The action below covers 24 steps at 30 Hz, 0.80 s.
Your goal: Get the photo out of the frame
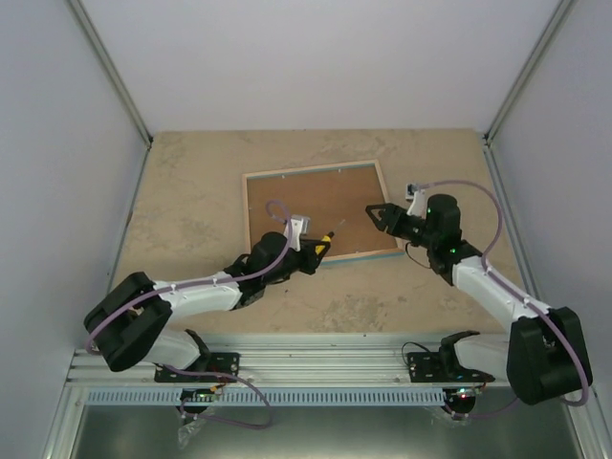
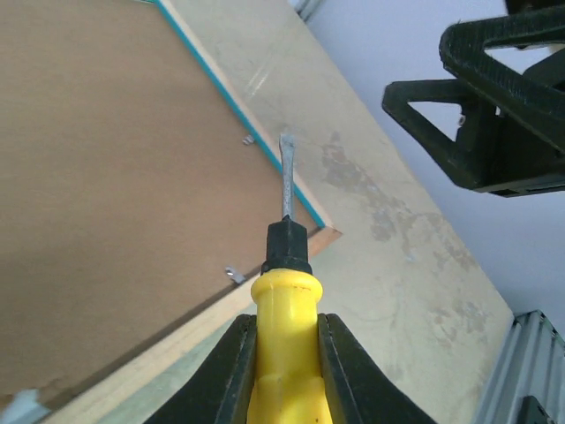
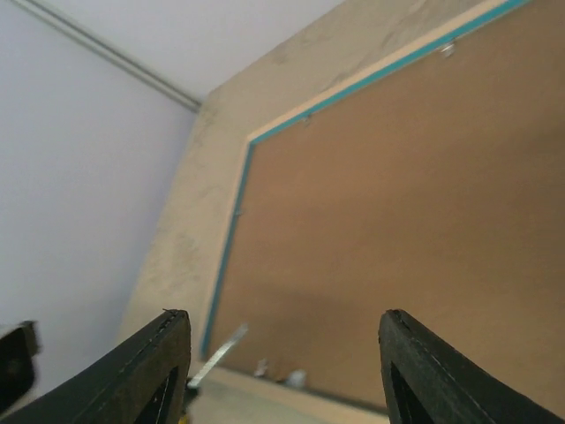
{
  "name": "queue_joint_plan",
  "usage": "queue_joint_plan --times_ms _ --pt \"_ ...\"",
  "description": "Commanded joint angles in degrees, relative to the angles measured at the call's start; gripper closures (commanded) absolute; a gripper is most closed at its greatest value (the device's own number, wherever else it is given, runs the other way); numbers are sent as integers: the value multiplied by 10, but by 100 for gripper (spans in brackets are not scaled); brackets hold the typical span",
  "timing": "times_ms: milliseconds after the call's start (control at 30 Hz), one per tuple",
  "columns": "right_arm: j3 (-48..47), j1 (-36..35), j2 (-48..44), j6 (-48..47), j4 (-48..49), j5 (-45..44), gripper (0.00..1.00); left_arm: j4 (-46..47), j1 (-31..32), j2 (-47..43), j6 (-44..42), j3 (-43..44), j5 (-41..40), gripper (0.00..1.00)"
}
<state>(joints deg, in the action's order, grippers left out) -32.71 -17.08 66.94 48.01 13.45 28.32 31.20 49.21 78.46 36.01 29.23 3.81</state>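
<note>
Frame (image 1: pixel 311 169): lying face down on worktop (image 1: pixel 191 191), probably rigid and light.
Backing board (image 1: pixel 316 215): sitting inside it.
Photo: lying unseen beneath that board; likely thin, creasable, needing an edge grip.
Right claw (image 1: pixel 375 212): hovering open, empty.
Left claw (image 2: pixel 284 327): clamping screwdriver (image 2: pixel 284 291) in midair.

Top view looks down from above and behind the 2 arm bases over the whole surface (image 1: pixel 191 201); left wrist view sits close behind the left claw (image 2: pixel 284 353), facing a corner of the frame (image 2: pixel 203 322); right wrist view, close behind the right claw (image 3: pixel 282 353), faces left across the backing board (image 3: pixel 397 203); all 3 share frame and board.
</note>
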Motion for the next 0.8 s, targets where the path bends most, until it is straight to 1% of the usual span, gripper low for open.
queue_joint_plan --times_ms 0,100,200,300,600,767 --pt "-54 12 41 -178 -117 -96 39 -21 -38 -10 -1 2 45 100" --pt "-93 19 93 -242 -163 -155 37 -42 -58 -4 -4 8 60 100" --pt "-126 22 143 -301 -182 -202 35 -59 -70 5 -8 15 72 100" --pt "-144 32 190 -333 -189 -217 35 -86 -77 13 -21 26 73 100" --pt "-152 44 267 -348 -178 -216 36 -127 -80 27 -35 46 83 100" --pt "-155 46 288 -348 -177 -216 44 -138 -79 33 -40 53 86 100"
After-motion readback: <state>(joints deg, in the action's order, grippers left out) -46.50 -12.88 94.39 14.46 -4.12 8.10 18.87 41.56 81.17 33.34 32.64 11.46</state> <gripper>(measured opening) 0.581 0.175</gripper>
